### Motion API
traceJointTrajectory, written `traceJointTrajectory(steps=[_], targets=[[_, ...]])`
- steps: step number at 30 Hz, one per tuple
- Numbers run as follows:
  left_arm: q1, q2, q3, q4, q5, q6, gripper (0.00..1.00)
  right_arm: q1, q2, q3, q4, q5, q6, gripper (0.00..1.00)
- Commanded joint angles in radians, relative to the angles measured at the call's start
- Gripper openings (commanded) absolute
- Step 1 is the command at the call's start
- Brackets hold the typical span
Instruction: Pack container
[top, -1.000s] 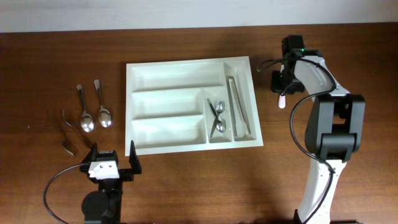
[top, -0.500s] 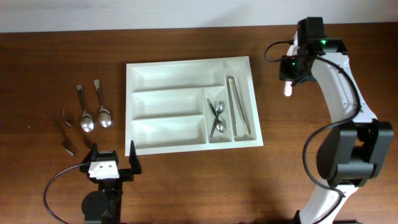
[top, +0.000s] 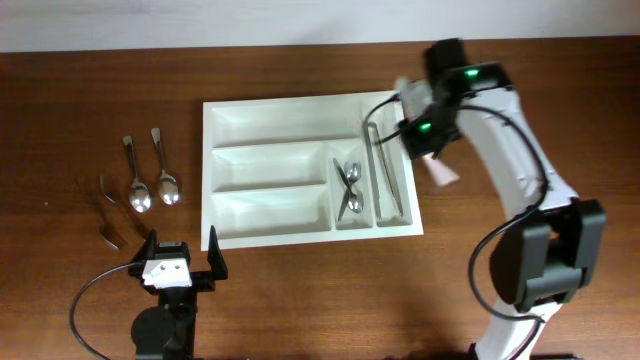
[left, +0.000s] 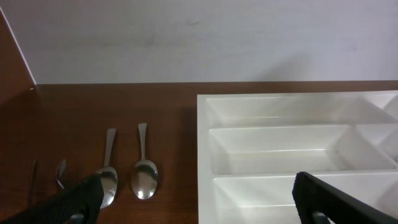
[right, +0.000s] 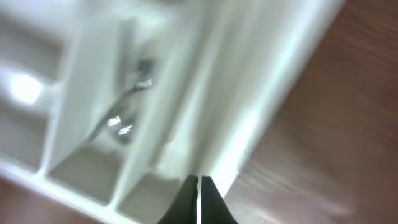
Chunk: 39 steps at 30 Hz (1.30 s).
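Mid-table on the overhead, the container (top: 270, 162) lies flat: two spoons (top: 349, 190) in its short narrow slot, long metal pieces (top: 386, 172) in the outer one. My right wrist view is blurred; the right gripper (right: 198, 185) holds something pink and white over the container's right edge. Left gripper (top: 181, 250) spread wide, just below the container. Loose spoons (left: 127, 179) lie left of it.

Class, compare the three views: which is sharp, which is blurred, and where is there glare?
Right wrist view: heavily smeared, the tray a white streak, only the right pincer crisp. Overhead view: sharp, except the right arm near its wrist, slightly blurred. Left wrist view: sharp, soft glare on the tray floor and spoons.
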Motion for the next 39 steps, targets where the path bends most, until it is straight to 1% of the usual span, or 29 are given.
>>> traceJointTrajectory(steps=[1, 6, 7, 10, 12, 13, 16, 20, 22, 24, 25, 26, 28, 33, 37, 39], targets=[[0.004, -0.008, -0.009, 0.002, 0.003, 0.019, 0.99, 0.108, -0.03, 0.007, -0.019, -0.042, -0.135, 0.04], [0.004, -0.008, -0.009, 0.002, 0.003, 0.019, 0.99, 0.193, -0.03, 0.007, -0.019, -0.003, -0.134, 0.04], [0.004, -0.008, -0.009, 0.002, 0.003, 0.019, 0.99, 0.198, -0.03, 0.007, -0.016, 0.028, -0.106, 0.05], [0.004, -0.008, -0.009, 0.002, 0.003, 0.019, 0.99, 0.187, -0.03, 0.01, -0.008, 0.099, -0.011, 0.17], [0.004, -0.008, -0.009, 0.002, 0.003, 0.019, 0.99, 0.159, -0.03, 0.02, -0.009, 0.098, 0.018, 0.36], [0.004, -0.008, -0.009, 0.002, 0.003, 0.019, 0.99, 0.139, -0.03, 0.027, -0.009, 0.098, 0.042, 0.43], [0.004, -0.008, -0.009, 0.003, 0.003, 0.019, 0.99, 0.068, -0.03, 0.052, -0.009, 0.099, 0.16, 0.45], [0.004, -0.008, -0.009, 0.002, 0.003, 0.019, 0.99, -0.068, -0.03, 0.081, -0.004, 0.101, 0.382, 0.51], [0.004, -0.008, -0.009, 0.002, 0.003, 0.019, 0.99, -0.141, -0.03, 0.083, 0.002, 0.134, 0.475, 0.53], [0.004, -0.008, -0.009, 0.002, 0.003, 0.019, 0.99, -0.214, -0.03, 0.083, 0.012, 0.161, 0.526, 0.54], [0.004, -0.008, -0.009, 0.002, 0.003, 0.019, 0.99, -0.247, -0.03, 0.083, 0.019, 0.169, 0.549, 0.57], [0.004, -0.008, -0.009, 0.002, 0.003, 0.019, 0.99, -0.282, -0.03, 0.083, 0.029, 0.17, 0.568, 0.66], [0.004, -0.008, -0.009, 0.002, 0.003, 0.019, 0.99, -0.343, -0.03, 0.083, 0.046, 0.17, 0.64, 0.99], [0.004, -0.008, -0.009, 0.003, 0.003, 0.019, 0.99, -0.481, -0.022, 0.077, 0.076, 0.17, 0.958, 0.99], [0.004, -0.008, -0.009, 0.002, 0.003, 0.019, 0.99, -0.569, -0.019, 0.067, 0.078, 0.178, 1.135, 1.0], [0.004, -0.008, -0.009, 0.002, 0.003, 0.019, 0.99, -0.603, -0.012, 0.067, 0.077, 0.209, 1.245, 1.0]])
